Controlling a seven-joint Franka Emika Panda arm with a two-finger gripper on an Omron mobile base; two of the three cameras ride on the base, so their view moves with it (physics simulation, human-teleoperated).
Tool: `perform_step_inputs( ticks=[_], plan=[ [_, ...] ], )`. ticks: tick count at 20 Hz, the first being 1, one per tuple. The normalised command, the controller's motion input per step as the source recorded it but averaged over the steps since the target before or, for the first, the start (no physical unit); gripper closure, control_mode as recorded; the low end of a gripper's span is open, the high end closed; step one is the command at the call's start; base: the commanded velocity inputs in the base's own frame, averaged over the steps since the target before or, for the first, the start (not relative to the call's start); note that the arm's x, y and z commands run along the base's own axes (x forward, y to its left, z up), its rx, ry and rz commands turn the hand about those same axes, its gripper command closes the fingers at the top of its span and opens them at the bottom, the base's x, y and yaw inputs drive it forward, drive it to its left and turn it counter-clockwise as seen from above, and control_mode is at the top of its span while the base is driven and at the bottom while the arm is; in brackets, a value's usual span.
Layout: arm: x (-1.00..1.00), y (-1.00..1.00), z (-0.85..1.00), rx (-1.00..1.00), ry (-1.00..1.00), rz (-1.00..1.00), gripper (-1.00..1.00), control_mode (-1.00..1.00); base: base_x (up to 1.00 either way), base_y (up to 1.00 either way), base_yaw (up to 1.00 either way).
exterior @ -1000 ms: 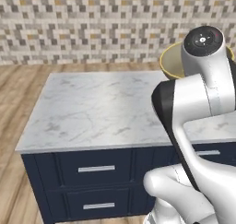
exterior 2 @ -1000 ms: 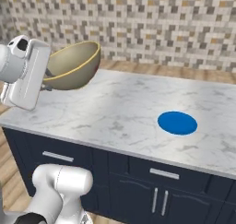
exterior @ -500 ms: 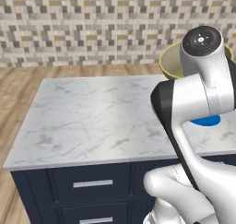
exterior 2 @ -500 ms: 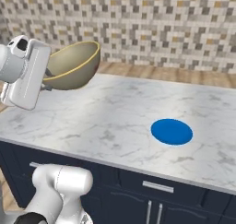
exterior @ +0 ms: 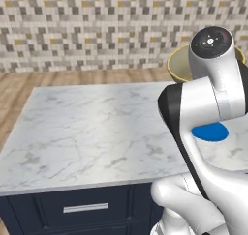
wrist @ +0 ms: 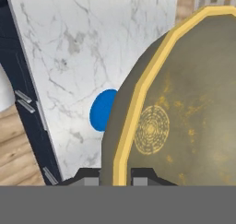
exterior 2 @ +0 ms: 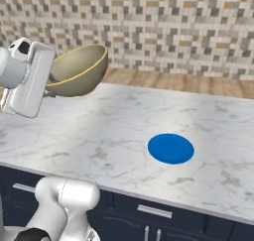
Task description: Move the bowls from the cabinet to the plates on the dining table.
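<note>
Now the hand (wrist: pixel 115 176) pinches the rim of a bowl (exterior 2: pixel 79 70), carrying it tilted in the air above the near edge of the table (exterior 2: pixel 114 131). Judging by this, the carry step is under way; next the bowl must travel across to the blue plate (exterior 2: pixel 171 148), level out and come down centred on it.

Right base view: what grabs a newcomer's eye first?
The bowl, held tilted in the air in the gripper at upper left, above the near-left part of the dining table. Next the bright blue plate, lying flat and bare on the white marble toward the table's middle, well to the right of the bowl. In the hand view the fingers clamp the bowl's rim.
</note>
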Motion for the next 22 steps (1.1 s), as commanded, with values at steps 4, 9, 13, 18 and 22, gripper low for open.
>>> perform_step_inputs(
  ticks=[4, 9, 13, 18, 22],
  plan=[
    [0.00, 0.00, 0.00, 0.00, 0.00, 0.00, 1.00, 1.00, 0.31, -0.44, -0.03],
    [0.00, 0.00, 0.00, 0.00, 0.00, 0.00, 1.00, 1.00, 0.28, -0.43, -0.03],
    [0.00, 0.00, 0.00, 0.00, 0.00, 0.00, 1.00, 1.00, 0.28, -0.38, -0.03],
    [0.00, 0.00, 0.00, 0.00, 0.00, 0.00, 1.00, 1.00, 0.14, -0.24, -0.04],
    [0.00, 0.00, 0.00, 0.00, 0.00, 0.00, 1.00, 1.00, 0.00, -0.05, -0.03]
  ],
)
